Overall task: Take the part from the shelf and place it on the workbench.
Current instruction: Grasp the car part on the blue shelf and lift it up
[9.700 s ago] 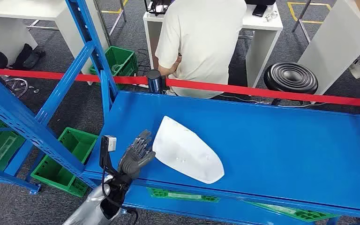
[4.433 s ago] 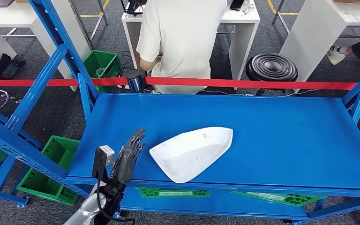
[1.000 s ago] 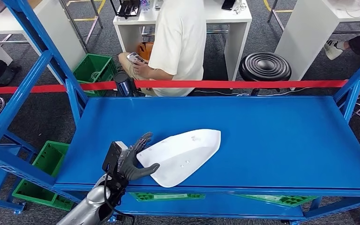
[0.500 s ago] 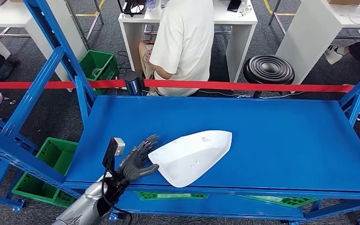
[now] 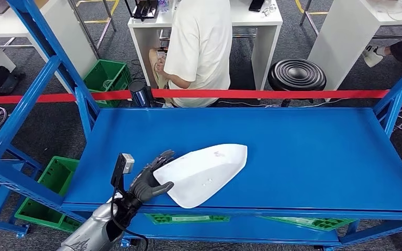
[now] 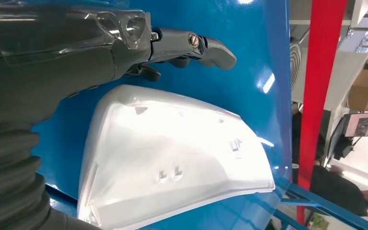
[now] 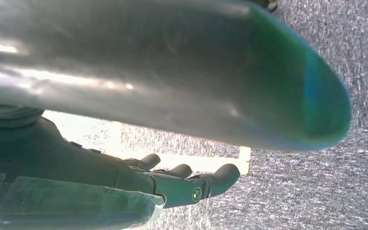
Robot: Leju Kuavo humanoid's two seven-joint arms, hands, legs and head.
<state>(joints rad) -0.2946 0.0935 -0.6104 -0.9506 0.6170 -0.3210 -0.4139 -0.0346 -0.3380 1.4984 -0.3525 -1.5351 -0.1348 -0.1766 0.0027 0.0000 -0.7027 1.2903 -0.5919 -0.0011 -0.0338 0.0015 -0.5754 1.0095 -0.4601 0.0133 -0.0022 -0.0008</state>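
Observation:
The white part (image 5: 201, 170), a smooth shell with one pointed end, lies flat on the blue shelf (image 5: 303, 151) near its front edge, pointed end to the right. My left hand (image 5: 147, 180) is at its blunt left end: the thumb lies over the near edge and the fingers (image 5: 162, 157) reach along the far side. In the left wrist view the part (image 6: 172, 158) lies beside the left hand (image 6: 76, 52), whose straight fingers (image 6: 191, 45) are apart from it with blue shelf between. My right hand (image 7: 124, 184) hangs over grey floor, holding nothing.
A red tape (image 5: 272, 94) runs along the shelf's far side. Behind it a person (image 5: 199, 42) sits at a white desk next to a black stool (image 5: 297, 75). Blue uprights (image 5: 42, 63) stand to the left, with green crates (image 5: 42, 193) on the floor below.
Over ten seconds the part has turned so its point faces right. Within the last second my left hand stays at its blunt end; the picture shifts slightly with the camera, and the hand has moved a little further right over the part.

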